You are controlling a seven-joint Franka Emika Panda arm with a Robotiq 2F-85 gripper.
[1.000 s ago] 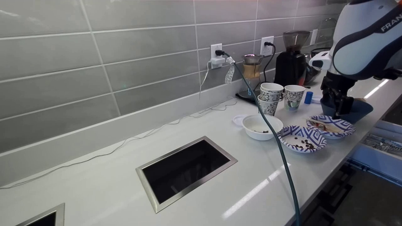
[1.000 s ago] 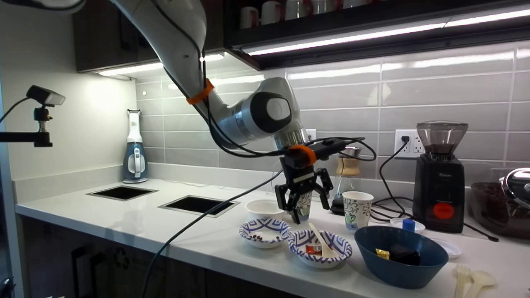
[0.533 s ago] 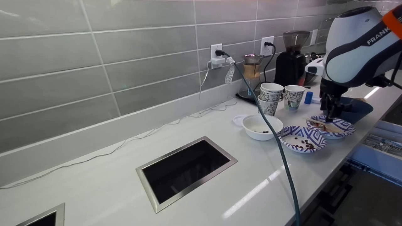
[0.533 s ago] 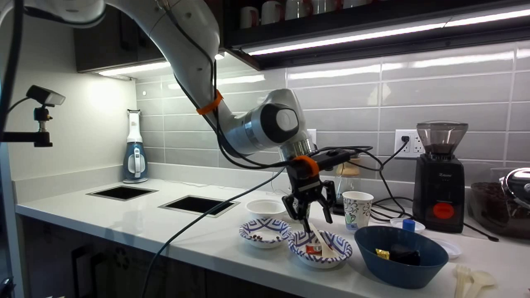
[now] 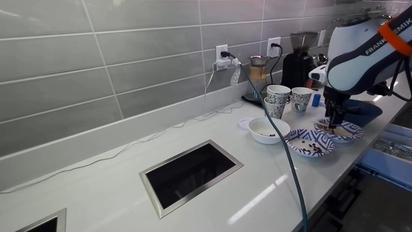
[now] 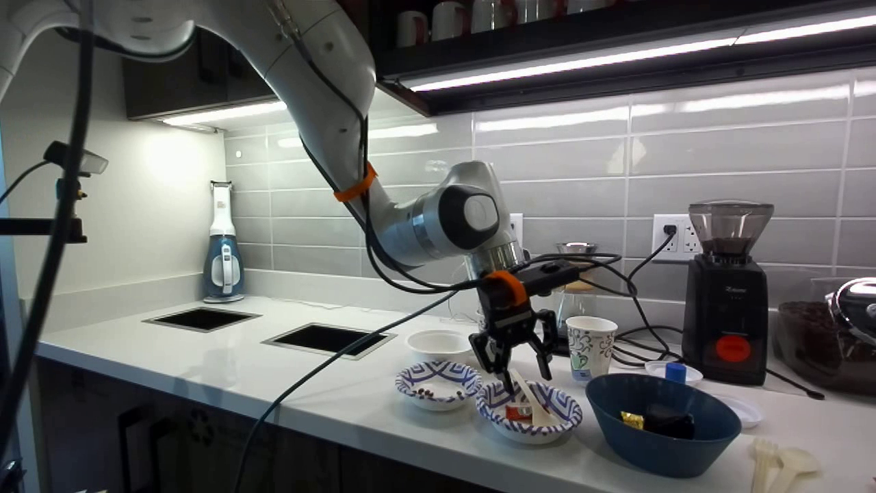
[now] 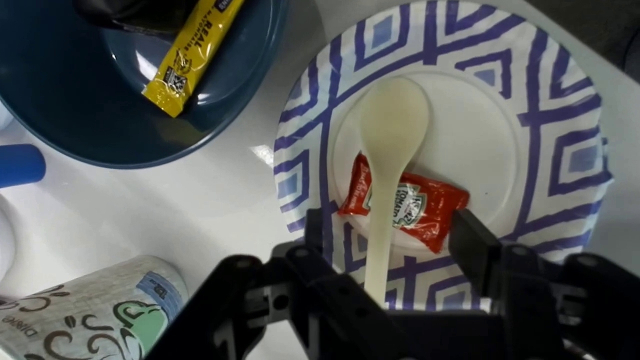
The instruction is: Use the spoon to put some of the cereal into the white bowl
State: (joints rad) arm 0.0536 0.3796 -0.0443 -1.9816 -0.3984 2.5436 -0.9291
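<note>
My gripper [image 7: 392, 240] is black, its fingers [image 7: 472, 252] angular and jointed, with round pivots. Just above the gripper I wear an orange strap [image 6: 512, 287]; higher above it, a silver collar [image 6: 494, 259] and a black joint cap [image 6: 453, 218] with a pale disc [image 6: 480, 212]. Well up from the gripper, my white shell [image 5: 349, 39] bears a dark stripe [image 5: 376, 48] lettered FRANK and EMIK, crossed by an orange band [image 5: 394, 40]. Black cables [image 6: 370, 236] run toward it.

the gripper [image 6: 527, 383] has come down closer to the spoon [image 7: 395, 120] in its patterned bowl [image 7: 562, 142].

Bright overhead strip light [image 6: 575, 65], glare on tiles [image 6: 547, 149] and countertop [image 5: 252, 204], dim lower cabinets [image 6: 308, 455]
</note>
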